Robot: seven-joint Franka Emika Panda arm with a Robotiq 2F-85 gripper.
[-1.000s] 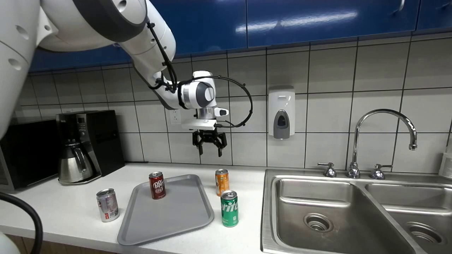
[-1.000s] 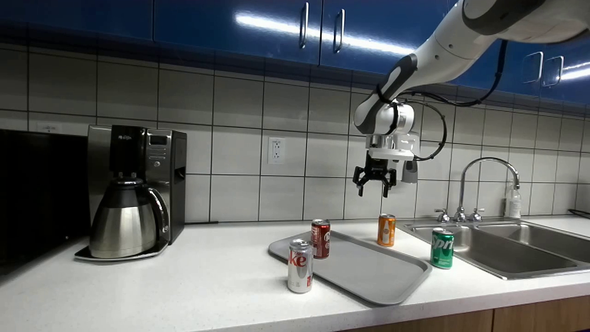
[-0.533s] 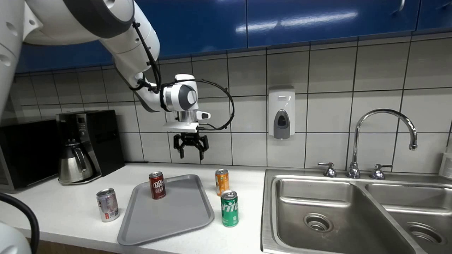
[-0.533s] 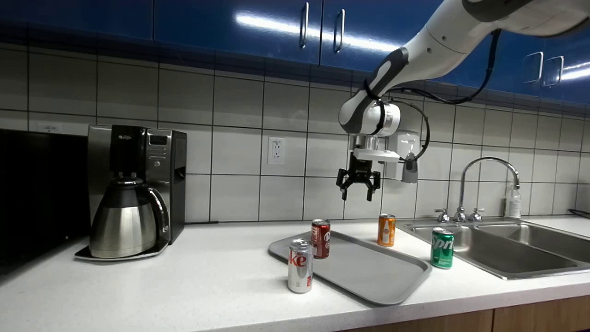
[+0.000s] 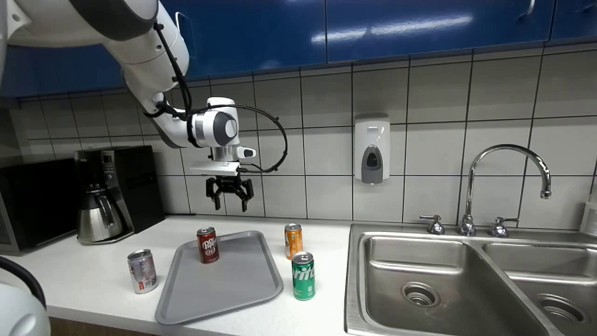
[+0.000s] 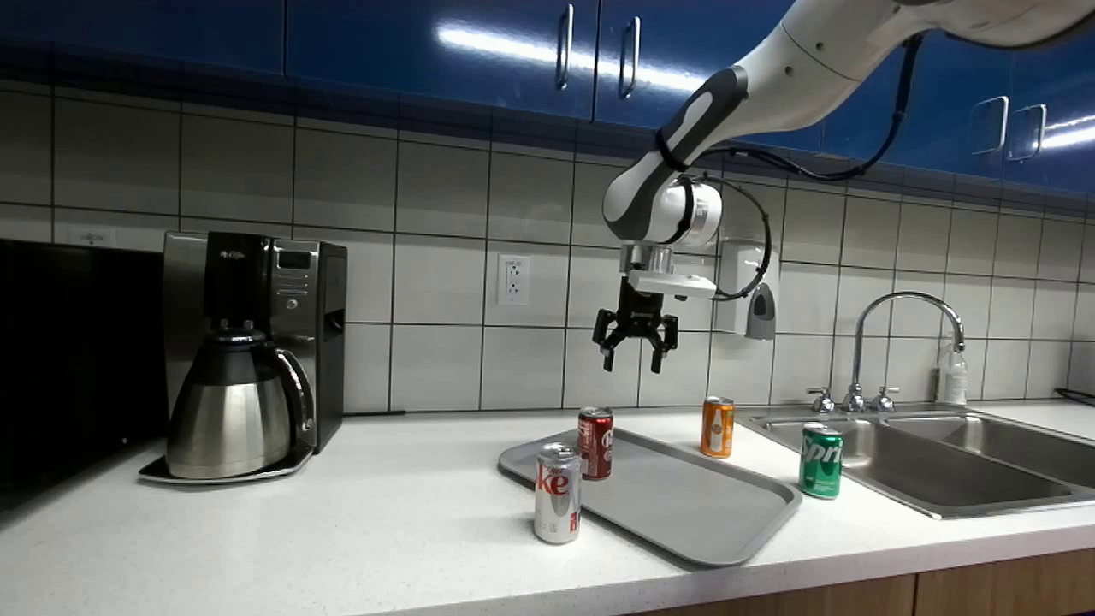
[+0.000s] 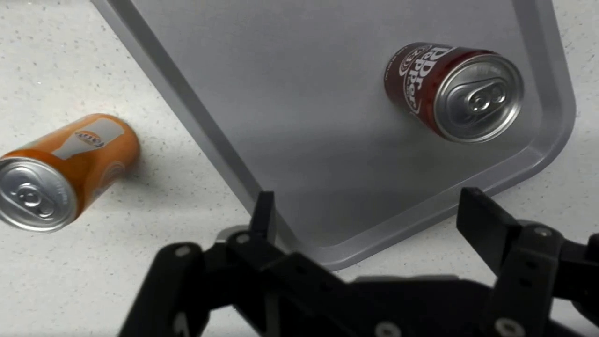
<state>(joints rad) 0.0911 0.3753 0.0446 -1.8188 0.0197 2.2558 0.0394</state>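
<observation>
High above the table: one claw, spread and empty, shifted from the orange can toward the red can. Red can stands upright on the gray tray, untouched, now the nearest can.

End effector: black throughout. Arm: white, with dark grey panels. Dr Pepper can: dark red, white lettering, silver top. Tray: plain grey. Orange can: orange body carrying a whitish bottle motif; top silver. Sprite can: green, white lettering. Silver can: red lettering on the side seen in an exterior view. Bench: white, finely speckled with darker flecks in the wrist view. Wall tiles: off-white, set off by a dark grid of joint lines. Cupboards: glossy blue, streaked white by glare. Sink: silver-grey. Soap dispenser: white, grey front panel.
</observation>
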